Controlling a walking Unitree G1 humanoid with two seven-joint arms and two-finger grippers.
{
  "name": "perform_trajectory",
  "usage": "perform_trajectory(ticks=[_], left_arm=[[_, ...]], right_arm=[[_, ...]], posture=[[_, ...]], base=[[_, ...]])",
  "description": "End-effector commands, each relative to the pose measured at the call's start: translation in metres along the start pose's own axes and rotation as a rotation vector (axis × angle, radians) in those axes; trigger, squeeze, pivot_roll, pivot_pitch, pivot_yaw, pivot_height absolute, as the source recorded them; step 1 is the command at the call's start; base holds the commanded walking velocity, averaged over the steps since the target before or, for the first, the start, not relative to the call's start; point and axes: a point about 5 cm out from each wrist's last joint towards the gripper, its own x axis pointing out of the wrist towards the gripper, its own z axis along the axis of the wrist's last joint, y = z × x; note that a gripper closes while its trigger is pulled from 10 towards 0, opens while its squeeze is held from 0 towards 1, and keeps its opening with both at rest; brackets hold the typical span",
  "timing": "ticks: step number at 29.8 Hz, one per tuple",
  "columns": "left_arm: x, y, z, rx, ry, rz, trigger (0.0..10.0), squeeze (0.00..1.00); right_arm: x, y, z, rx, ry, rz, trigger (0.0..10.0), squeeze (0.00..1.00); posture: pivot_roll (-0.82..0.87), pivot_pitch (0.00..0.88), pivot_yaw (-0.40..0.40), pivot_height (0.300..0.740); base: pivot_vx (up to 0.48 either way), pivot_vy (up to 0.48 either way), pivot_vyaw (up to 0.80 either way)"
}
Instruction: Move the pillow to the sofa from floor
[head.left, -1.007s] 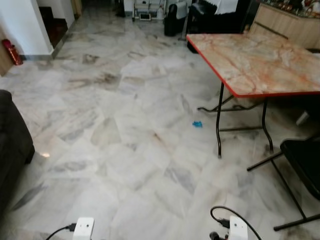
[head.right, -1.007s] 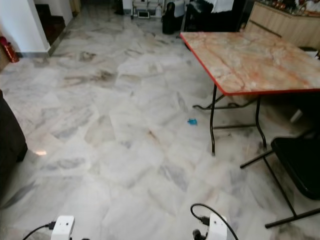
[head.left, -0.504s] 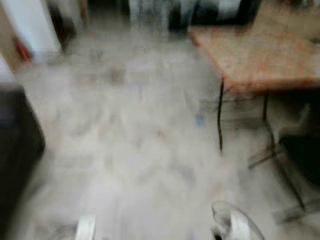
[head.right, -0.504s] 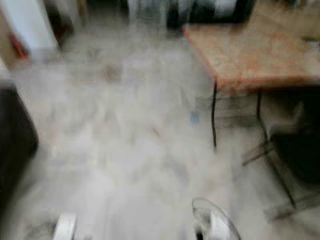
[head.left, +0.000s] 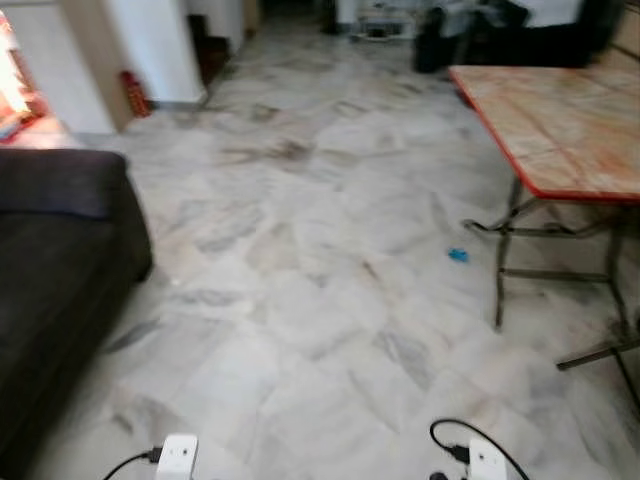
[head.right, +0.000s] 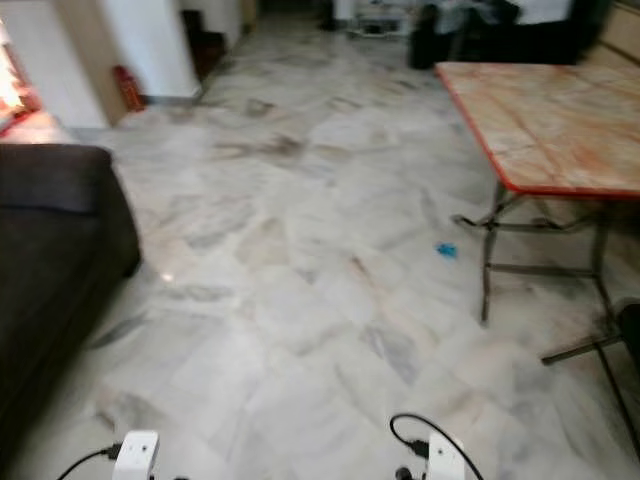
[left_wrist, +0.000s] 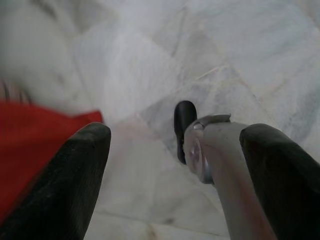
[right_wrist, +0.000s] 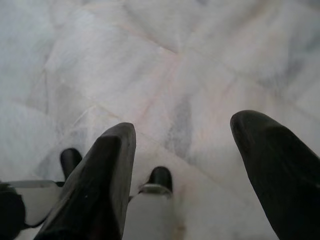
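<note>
Dark sofa (head.left: 55, 260) at left edge, table (head.left: 560, 125) right, open marble floor (head.left: 300, 300) between, both grippers' fingers (right_wrist: 100, 185) apart.

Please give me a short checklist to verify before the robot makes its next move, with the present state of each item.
1. Pillow found on the floor: ok, beside the left gripper. The marble floor ahead has just a small blue object lying on it.
2. Sofa located: ok. The dark sofa stands on the robot's left.
3. Left gripper free: ok. Jaws open, only floor and a grey metal leg showing between them; the red pillow lies beside it, blurred.
4. Right gripper free: ok. Jaws open over bare floor.
5. Obstacles on the right: ok. The table with its metal legs stands apart from the robot.
6. Picture sharp enough to search: ok.
</note>
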Motion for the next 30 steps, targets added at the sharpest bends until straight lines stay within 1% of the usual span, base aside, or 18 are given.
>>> perform_trajectory(ticks=[1, 19, 30], left_arm=[[-0.0013, 0.0022, -0.0073, -0.008, 0.027, 0.005, 10.0, 0.0], [-0.0012, -0.0003, -0.0093, -0.014, 0.033, 0.008, 10.0, 0.0], [-0.0017, 0.0034, -0.0094, -0.004, 0.035, 0.018, 10.0, 0.0]], right_arm=[[0.0014, 0.0068, 0.0043, -0.007, -0.013, 0.019, 10.0, 0.0], [0.0014, 0.0064, 0.0046, -0.013, -0.011, 0.03, 10.0, 0.0], [0.0015, 0.0095, 0.0035, -0.001, -0.013, 0.037, 10.0, 0.0]], posture=[[-0.06, 0.0, -0.06, 0.74], [-0.06, 0.0, -0.066, 0.74], [-0.05, 0.0, -0.05, 0.74]], base=[[0.0, 0.0, 0.8], [0.0, 0.0, 0.8], [0.0, 0.0, 0.8]])
